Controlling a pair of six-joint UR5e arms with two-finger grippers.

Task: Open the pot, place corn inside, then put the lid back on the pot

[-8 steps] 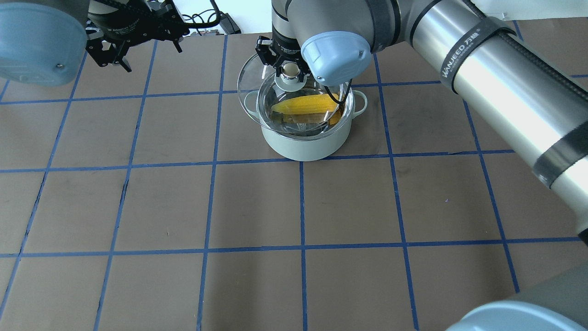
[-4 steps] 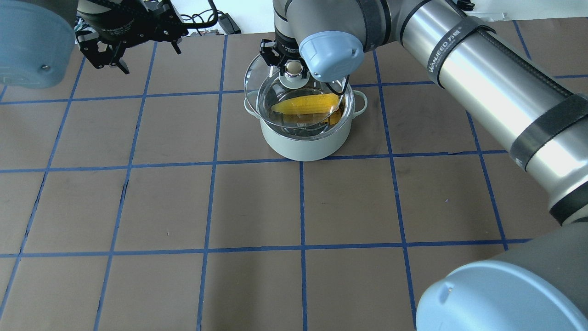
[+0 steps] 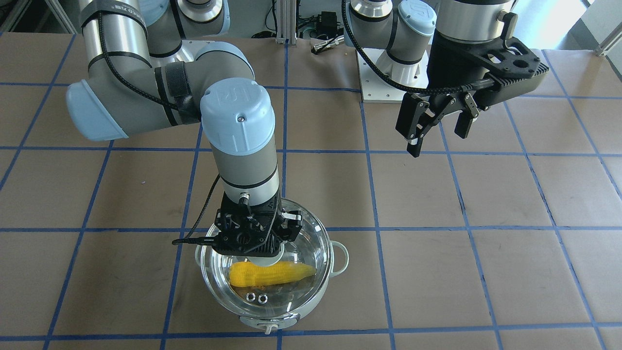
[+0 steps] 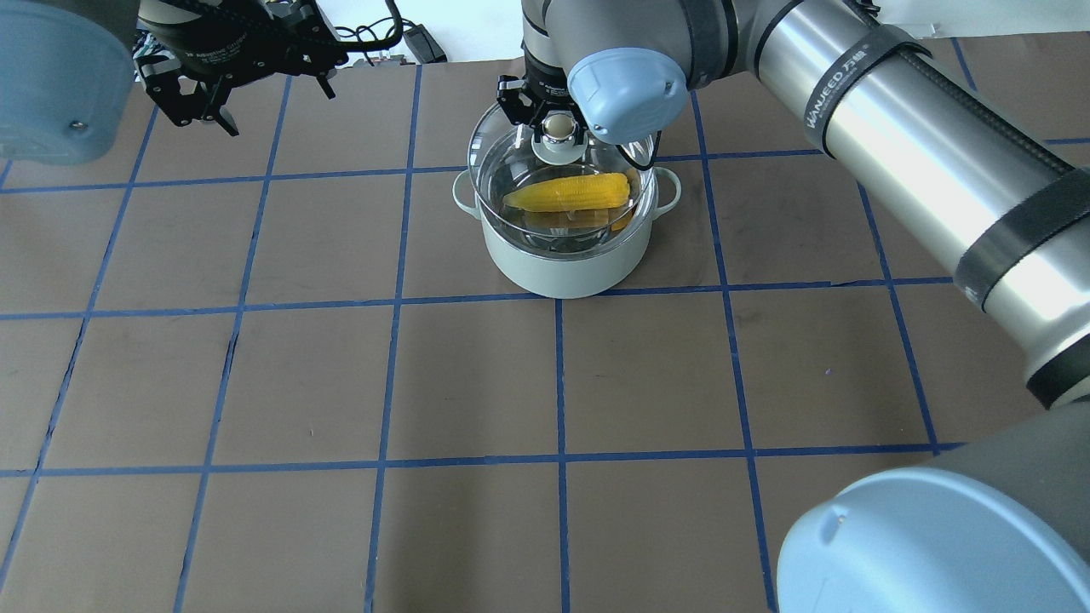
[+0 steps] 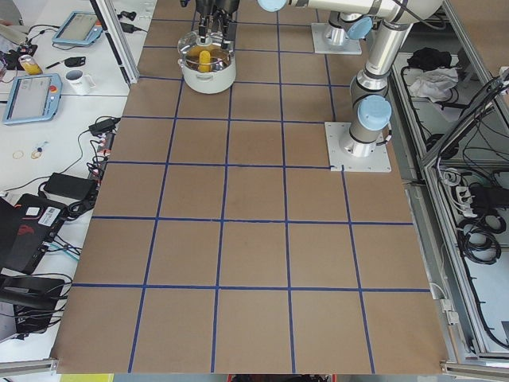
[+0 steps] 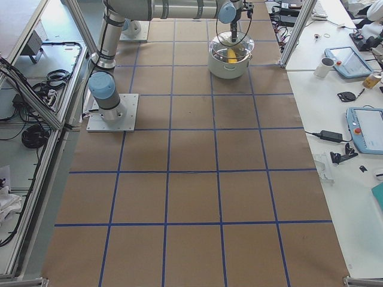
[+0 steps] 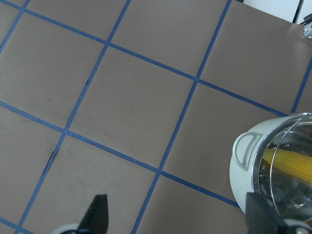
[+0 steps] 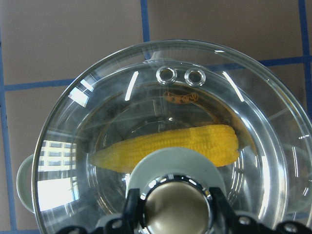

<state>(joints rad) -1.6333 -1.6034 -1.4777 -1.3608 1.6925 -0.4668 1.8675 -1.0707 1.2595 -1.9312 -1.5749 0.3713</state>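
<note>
The pale mint-green pot [image 4: 558, 268] stands at the far middle of the table, with the yellow corn [image 4: 569, 191] lying inside it. My right gripper [image 4: 558, 128] is shut on the beige knob of the clear glass lid [image 4: 509, 157] and holds the lid over the pot's mouth, a little off toward the left. I cannot tell whether the lid touches the rim. The right wrist view shows the knob [image 8: 178, 207], the lid's glass [image 8: 97, 141] and the corn [image 8: 168, 145] beneath. My left gripper [image 4: 200, 111] is open and empty, far to the left of the pot [image 7: 246, 158].
The table is brown paper with a blue tape grid [image 4: 558, 383]. Cables and a small box [image 4: 417, 38] lie beyond the far edge. The right arm's long silver link [image 4: 920, 145] crosses above the right half of the table.
My right gripper has carried the lid to the right, from overhanging the pot's left rim to nearly centred over the pot. The left gripper has barely moved.
</note>
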